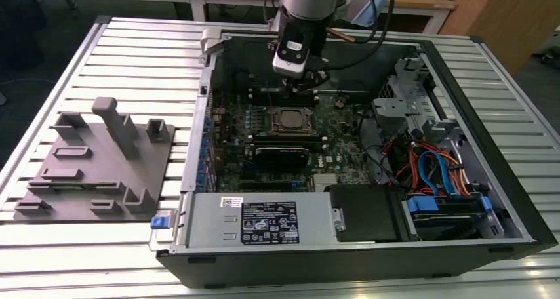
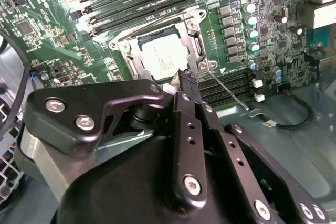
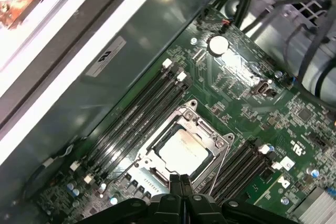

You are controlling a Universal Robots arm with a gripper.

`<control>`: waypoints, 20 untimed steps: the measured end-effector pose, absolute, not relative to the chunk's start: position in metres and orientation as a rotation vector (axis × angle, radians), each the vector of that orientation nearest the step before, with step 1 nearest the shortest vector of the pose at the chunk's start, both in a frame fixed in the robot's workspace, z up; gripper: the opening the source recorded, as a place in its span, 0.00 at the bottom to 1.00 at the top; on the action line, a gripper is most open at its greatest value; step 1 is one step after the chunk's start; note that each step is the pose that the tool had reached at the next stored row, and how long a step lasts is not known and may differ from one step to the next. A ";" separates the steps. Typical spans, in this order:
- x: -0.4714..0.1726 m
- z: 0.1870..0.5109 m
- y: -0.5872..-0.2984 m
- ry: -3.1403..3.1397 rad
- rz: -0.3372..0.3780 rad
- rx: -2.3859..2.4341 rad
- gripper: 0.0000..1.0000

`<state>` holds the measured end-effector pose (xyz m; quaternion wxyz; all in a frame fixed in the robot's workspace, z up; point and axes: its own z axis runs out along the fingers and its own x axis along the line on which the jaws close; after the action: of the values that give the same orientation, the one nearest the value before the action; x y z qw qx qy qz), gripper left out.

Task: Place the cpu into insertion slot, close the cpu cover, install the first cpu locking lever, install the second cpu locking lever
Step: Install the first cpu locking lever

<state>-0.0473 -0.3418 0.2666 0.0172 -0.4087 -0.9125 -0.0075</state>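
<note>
Cpu [image 3: 182,149] sitting in insertion slot [image 1: 271,122], cpu cover [image 3: 203,129] lying down over it. Fingers [image 3: 175,186] pressing shut, gripping nothing visible, hovering just beside socket corner, near unlatched locking lever [image 2: 228,90]. Risk: closed tips slipping off thin lever, scraping board components.

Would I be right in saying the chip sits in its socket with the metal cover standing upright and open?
One detail is off: the chip sits in place, but the metal cover lies flat, closed around it, as the first wrist view shows.
</note>
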 end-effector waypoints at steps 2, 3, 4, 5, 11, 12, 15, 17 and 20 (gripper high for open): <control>-0.047 0.267 -0.342 -2.840 -0.023 -1.260 0.11; -0.047 0.267 -0.342 -2.840 -0.023 -1.260 0.11; -0.047 0.267 -0.342 -2.841 -0.023 -1.260 0.11; -0.047 0.267 -0.342 -2.841 -0.023 -1.260 0.11; -0.047 0.267 -0.342 -2.847 -0.023 -1.244 0.11; -0.047 0.267 -0.342 -2.849 -0.023 -1.239 0.11; -0.047 0.267 -0.342 -2.857 -0.022 -1.222 0.11; -0.047 0.267 -0.342 -2.862 -0.022 -1.210 0.11; -0.047 0.267 -0.342 -2.868 -0.022 -1.195 0.11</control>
<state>-0.0474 -0.3418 0.2666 0.0173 -0.3845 -0.9229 -0.0071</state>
